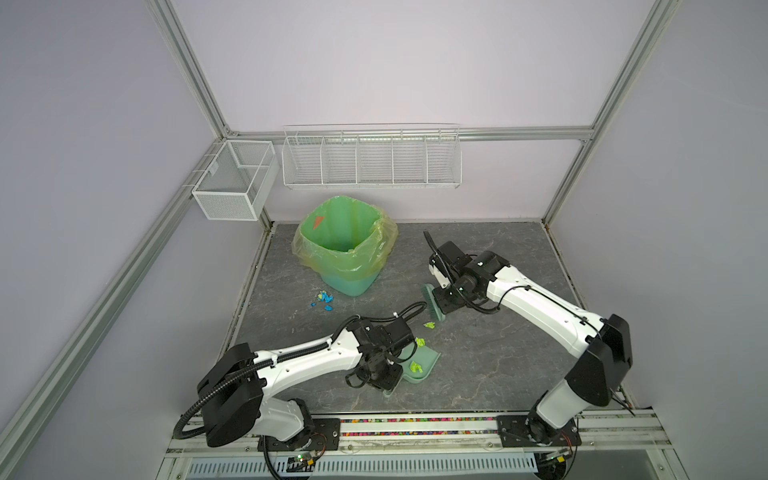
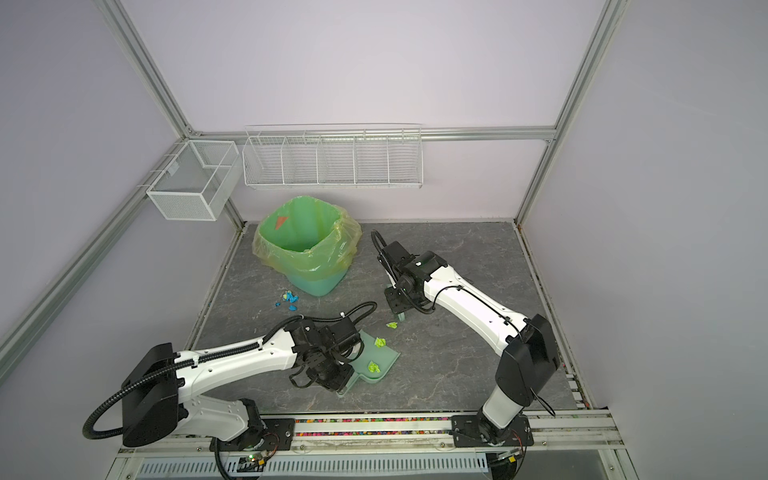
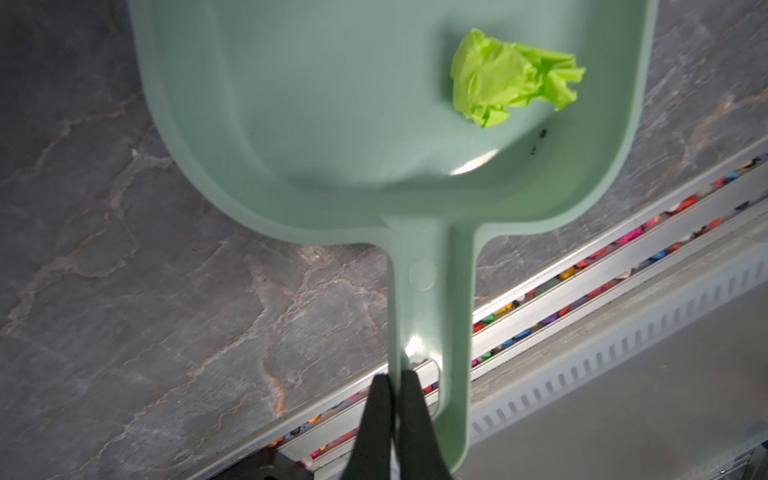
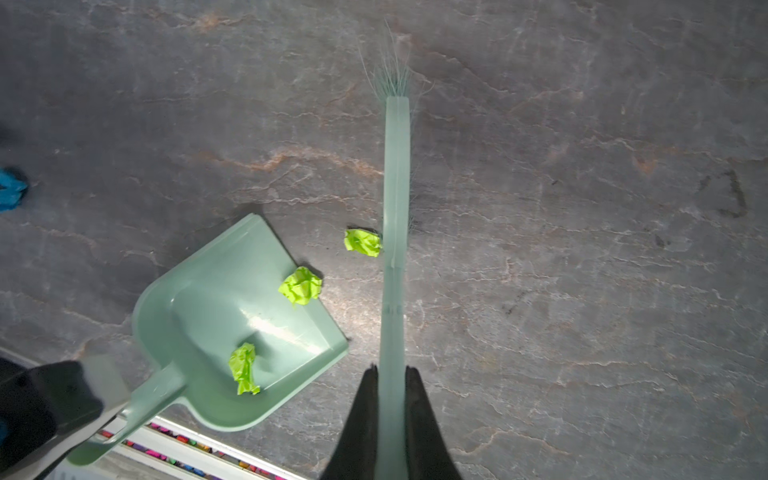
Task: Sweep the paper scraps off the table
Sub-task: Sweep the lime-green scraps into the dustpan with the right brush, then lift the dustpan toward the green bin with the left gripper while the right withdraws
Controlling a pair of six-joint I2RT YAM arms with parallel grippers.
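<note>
My left gripper (image 3: 395,376) is shut on the handle of the pale green dustpan (image 3: 332,104), which rests on the table (image 1: 498,353) near the front. One lime-green paper scrap (image 3: 509,77) lies inside the pan, and another (image 4: 301,285) sits at its lip. A third scrap (image 4: 362,242) lies on the table against the brush (image 4: 397,187), whose handle my right gripper (image 4: 391,370) is shut on. In both top views the brush (image 1: 432,303) stands just beyond the pan (image 2: 384,357). Blue scraps (image 1: 325,297) (image 2: 289,297) lie in a cluster in front of the bin.
A green bin (image 1: 347,245) with a yellowish liner stands at the back left of the table. White wire baskets (image 1: 370,160) hang on the back wall and another (image 1: 232,178) on the left frame. An aluminium rail (image 1: 415,424) runs along the front edge.
</note>
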